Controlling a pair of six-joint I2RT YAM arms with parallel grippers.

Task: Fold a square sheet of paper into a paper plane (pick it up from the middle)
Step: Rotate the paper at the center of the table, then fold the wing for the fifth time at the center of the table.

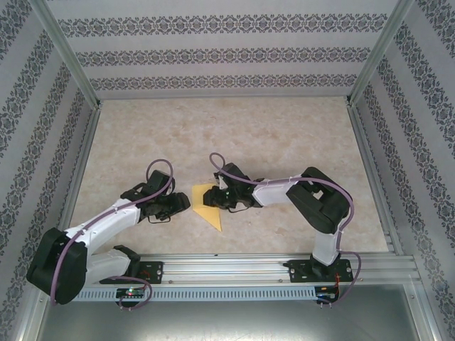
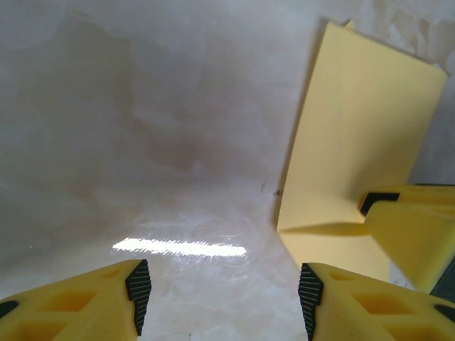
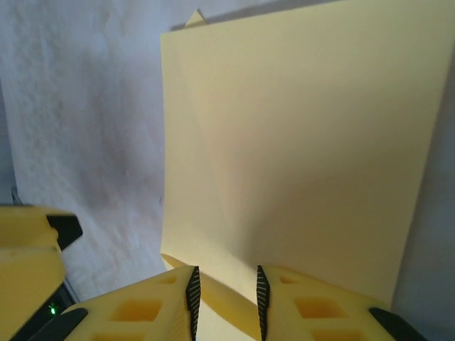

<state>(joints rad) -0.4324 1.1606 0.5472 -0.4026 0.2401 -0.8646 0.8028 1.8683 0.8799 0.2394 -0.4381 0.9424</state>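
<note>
**Pinching the sheet's near edge**

Right gripper [image 3: 226, 275] holds its fingers narrow around a raised ridge of the square sheet of paper [image 3: 298, 142], which spreads out ahead of them. Whether they truly bite it, I cannot tell. Best to close squarely on the ridge, without dragging. Left gripper [image 2: 224, 277], fingers apart and empty, hovers over the table [image 2: 142, 142] with the sheet just off its right finger, near enough to snag the paper's edge.

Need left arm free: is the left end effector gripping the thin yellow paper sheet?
No, the left end effector is open over tabletop, the thin yellow paper sheet beside it.
</note>
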